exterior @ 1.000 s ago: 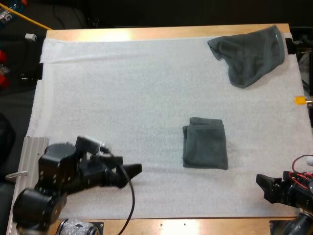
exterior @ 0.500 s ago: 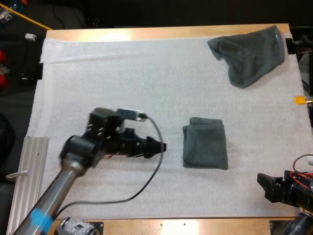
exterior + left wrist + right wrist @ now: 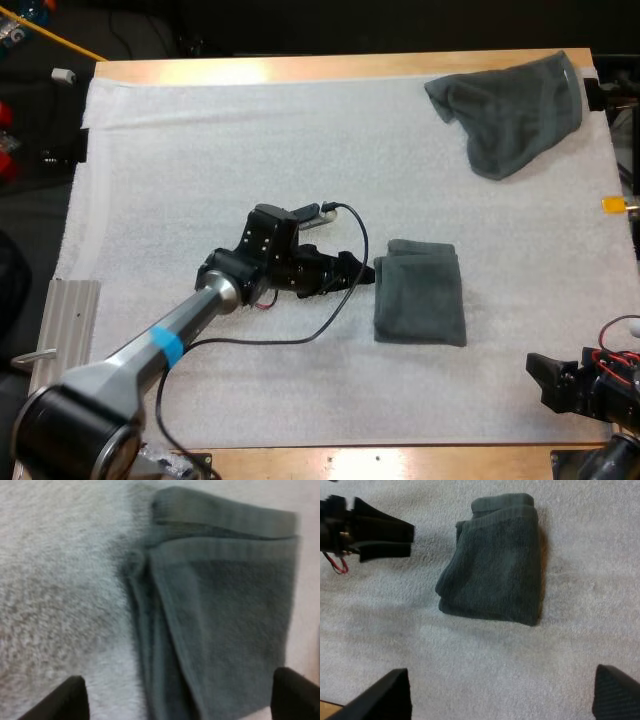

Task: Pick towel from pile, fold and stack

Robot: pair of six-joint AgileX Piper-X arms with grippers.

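A folded dark grey-green towel [image 3: 420,295] lies on the white mat, right of centre. My left gripper [image 3: 364,271] sits low at its left edge, fingertips still raised clear of it. In the left wrist view the folded towel [image 3: 225,605] lies just ahead of my left gripper [image 3: 182,700], whose fingers [image 3: 70,697] stand wide apart and open. A crumpled towel [image 3: 512,108] rests at the far right corner. My right gripper [image 3: 538,378] hovers open near the front right edge, and from it I see the folded towel [image 3: 495,560] with the left gripper [image 3: 395,535] beside it.
A ribbed metal plate [image 3: 55,335] lies along the mat's front left edge. Bare mat [image 3: 250,150] stretches across the left and far middle. The table's wooden rim [image 3: 300,68] runs along the far side.
My left arm has swung from the front left corner forward and to the right, ending at the folded towel's left edge. The right arm and both towels have not moved.
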